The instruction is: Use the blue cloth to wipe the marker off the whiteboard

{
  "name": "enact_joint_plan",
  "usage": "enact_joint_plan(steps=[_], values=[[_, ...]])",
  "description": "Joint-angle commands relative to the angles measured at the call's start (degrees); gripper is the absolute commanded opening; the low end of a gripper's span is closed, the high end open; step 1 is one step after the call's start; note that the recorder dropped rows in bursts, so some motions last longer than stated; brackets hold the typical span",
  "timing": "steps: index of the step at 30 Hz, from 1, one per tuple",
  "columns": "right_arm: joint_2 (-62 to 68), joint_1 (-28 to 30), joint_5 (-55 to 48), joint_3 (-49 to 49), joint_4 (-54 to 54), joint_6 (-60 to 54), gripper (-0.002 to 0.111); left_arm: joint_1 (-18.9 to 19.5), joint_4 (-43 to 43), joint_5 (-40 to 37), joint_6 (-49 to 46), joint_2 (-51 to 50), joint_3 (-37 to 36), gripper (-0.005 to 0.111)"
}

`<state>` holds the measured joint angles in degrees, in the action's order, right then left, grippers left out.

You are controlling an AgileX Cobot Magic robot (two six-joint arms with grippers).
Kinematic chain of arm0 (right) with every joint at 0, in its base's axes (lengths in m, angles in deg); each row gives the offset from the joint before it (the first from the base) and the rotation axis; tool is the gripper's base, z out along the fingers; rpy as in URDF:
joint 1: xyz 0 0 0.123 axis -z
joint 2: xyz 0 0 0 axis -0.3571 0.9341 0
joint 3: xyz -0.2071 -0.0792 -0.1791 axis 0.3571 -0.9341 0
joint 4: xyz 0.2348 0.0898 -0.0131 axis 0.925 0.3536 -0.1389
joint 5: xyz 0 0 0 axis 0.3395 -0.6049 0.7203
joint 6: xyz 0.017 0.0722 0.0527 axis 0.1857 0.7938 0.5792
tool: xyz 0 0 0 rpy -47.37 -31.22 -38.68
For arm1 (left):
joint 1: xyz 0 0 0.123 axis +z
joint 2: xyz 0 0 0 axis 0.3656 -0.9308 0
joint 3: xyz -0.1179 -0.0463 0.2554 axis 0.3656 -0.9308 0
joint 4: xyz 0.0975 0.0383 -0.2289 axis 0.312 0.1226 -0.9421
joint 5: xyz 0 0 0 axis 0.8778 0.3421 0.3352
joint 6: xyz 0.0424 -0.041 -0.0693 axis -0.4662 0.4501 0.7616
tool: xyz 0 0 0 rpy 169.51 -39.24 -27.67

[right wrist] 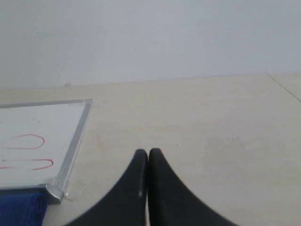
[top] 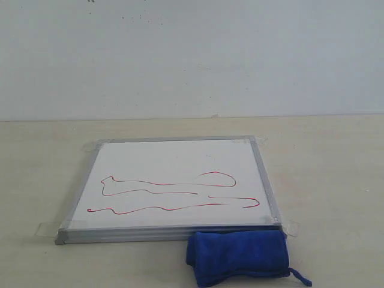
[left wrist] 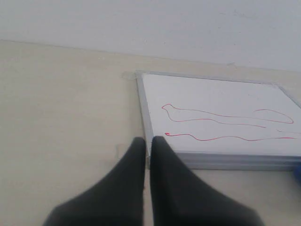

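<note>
The whiteboard [top: 174, 180] lies flat on the table, silver-framed, with taped corners. A red marker line [top: 174, 193] runs in long wavy loops across its near half. The blue cloth [top: 238, 255] lies bunched against the board's near right corner, its loop trailing right. Neither arm shows in the exterior view. In the left wrist view my left gripper [left wrist: 149, 140] is shut and holds nothing, near the whiteboard [left wrist: 211, 117] corner, with the marker line [left wrist: 221, 137] ahead. My right gripper [right wrist: 148, 151] is shut and holds nothing over bare table, right of the whiteboard [right wrist: 42, 127] and blue cloth [right wrist: 21, 209].
The beige table [top: 324, 168] runs out on both sides of the board, ending at a pale wall [top: 192, 54] behind. Clear tape tabs [top: 47, 229] stick out from the board's corners.
</note>
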<state>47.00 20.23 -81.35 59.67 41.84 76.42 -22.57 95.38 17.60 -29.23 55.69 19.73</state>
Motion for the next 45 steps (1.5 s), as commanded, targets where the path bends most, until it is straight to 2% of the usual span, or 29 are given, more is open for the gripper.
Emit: enact_joint_plan(steps=[1, 6, 14, 15, 16, 17, 18, 19, 21, 25, 28, 30, 36, 42, 45], values=[[-0.3, 0.2, 5.1, 0.0, 0.0, -0.6, 0.000, -0.1, 0.0, 0.5, 0.6, 0.1, -0.2, 0.004], [-0.3, 0.2, 9.9, 0.0, 0.3, 0.7, 0.000, -0.1, 0.0, 0.5, 0.6, 0.1, -0.2, 0.004], [-0.3, 0.2, 40.7, 0.0, 0.5, 11.6, 0.000, -0.1, 0.0, 0.5, 0.6, 0.1, -0.2, 0.004], [-0.3, 0.2, 50.3, 0.0, 0.7, 12.3, 0.000, -0.1, 0.0, 0.5, 0.6, 0.1, -0.2, 0.004], [-0.3, 0.2, 54.8, 0.0, 0.9, 13.7, 0.000, -0.1, 0.0, 0.5, 0.6, 0.1, -0.2, 0.004], [-0.3, 0.2, 58.5, 0.0, -3.3, 16.6, 0.000, -0.1, 0.0, 0.5, 0.6, 0.1, -0.2, 0.004], [-0.3, 0.2, 55.6, 0.9, -6.0, 18.1, 0.000, -0.1, 0.0, 0.5, 0.6, 0.1, -0.2, 0.004], [-0.3, 0.2, 44.7, 6.0, -13.1, 21.8, 0.000, -0.1, 0.0, 0.5, 0.6, 0.1, -0.2, 0.004], [3.1, 0.2, 33.1, 12.6, -17.4, 26.6, 0.000, -0.1, 0.0, 0.5, 0.6, 0.1, -0.2, 0.004], [18.2, 0.1, 31.5, 20.1, -22.4, 33.6, 0.000, -0.1, 0.0, 0.5, 0.6, 0.1, -0.2, 0.004], [31.6, 0.0, 20.1, 27.2, -32.7, 44.6, 0.000, -0.1, 0.0, 0.5, 0.6, 0.1, -0.2, 0.004], [40.4, -2.6, 14.8, 30.0, -39.0, 49.0, 0.000, -0.1, 0.0, 0.5, 0.6, 0.1, -0.2, 0.004], [55.9, -12.0, 8.0, 34.5, -42.4, 43.4, 0.000, -0.1, 0.0, 0.5, 0.6, 0.1, -0.2, 0.004], [64.1, -19.6, -10.5, 42.0, -39.7, 33.3, 0.000, -0.1, 0.0, 0.5, 0.6, 0.1, -0.2, 0.004], [65.6, -22.6, -19.0, 46.0, -32.1, 21.5, 0.000, -0.1, 0.0, 0.5, 0.6, 0.1, -0.2, 0.004]])
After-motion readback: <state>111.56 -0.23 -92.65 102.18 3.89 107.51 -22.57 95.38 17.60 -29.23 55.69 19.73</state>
